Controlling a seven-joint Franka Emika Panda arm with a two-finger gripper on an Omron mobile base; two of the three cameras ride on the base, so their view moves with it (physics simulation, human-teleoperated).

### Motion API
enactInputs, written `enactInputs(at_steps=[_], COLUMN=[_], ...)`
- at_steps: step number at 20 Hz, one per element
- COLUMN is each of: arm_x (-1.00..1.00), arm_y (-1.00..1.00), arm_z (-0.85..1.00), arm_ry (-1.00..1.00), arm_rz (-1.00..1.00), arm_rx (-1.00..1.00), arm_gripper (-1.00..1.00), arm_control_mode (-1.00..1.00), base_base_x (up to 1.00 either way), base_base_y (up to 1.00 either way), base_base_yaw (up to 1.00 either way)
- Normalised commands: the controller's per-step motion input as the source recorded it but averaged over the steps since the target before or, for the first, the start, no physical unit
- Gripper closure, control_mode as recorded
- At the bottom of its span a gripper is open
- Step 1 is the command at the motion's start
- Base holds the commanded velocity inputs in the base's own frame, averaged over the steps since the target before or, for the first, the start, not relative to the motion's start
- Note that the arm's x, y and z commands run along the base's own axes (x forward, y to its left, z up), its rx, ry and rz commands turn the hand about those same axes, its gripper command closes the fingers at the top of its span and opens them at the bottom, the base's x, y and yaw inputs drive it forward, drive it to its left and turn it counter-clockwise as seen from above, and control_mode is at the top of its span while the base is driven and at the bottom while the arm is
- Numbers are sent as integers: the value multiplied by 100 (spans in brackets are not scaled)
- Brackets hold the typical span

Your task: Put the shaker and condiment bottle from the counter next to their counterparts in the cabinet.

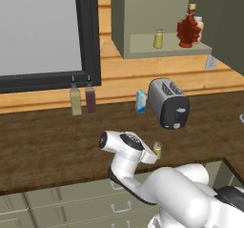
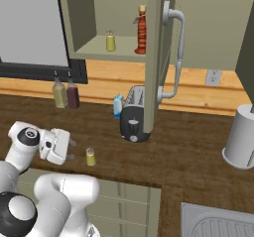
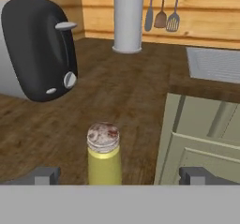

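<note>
Fingers (image 3: 44, 175): two dark tips, spread fully apart, nothing grasped; gripper (image 2: 70, 149) is seen low over the counter (image 1: 47, 146), aimed sideways at the shaker (image 3: 103, 158). Shaker: small yellow-green cylinder with a speckled grey cap, standing upright near the counter's front edge, between the fingertips as seen in the hand view, no contact visible. Handling, as judged: light, rigid, smooth-sided and easily tipped or pushed if one finger arrives first; best taken across the body below the cap, with the tips level on both sides. Condiment bottle (image 1: 189, 29): dark red ribbed, already found on the cabinet (image 1: 143, 12) shelf, right of the matching shaker (image 1: 158, 38), the peach bottle partly hidden behind it. Toaster (image 1: 167, 103): on the counter just beyond the shaker.
</note>
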Motion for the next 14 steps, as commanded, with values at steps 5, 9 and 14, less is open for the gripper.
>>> enactInputs(at_steps=[5,9,14], arm_x=[0,0,2], arm_y=[0,-13,-41], arm_z=[0,-8,-15], arm_ry=[0,0,0], arm_rz=[0,0,0], arm_rx=[0,0,0], arm_gripper=[-100,-100,-100], arm_control_mode=[-100,-100,-100], base_base_x=[0,0,0], base_base_y=[0,0,0], base_base_yaw=[0,0,0])
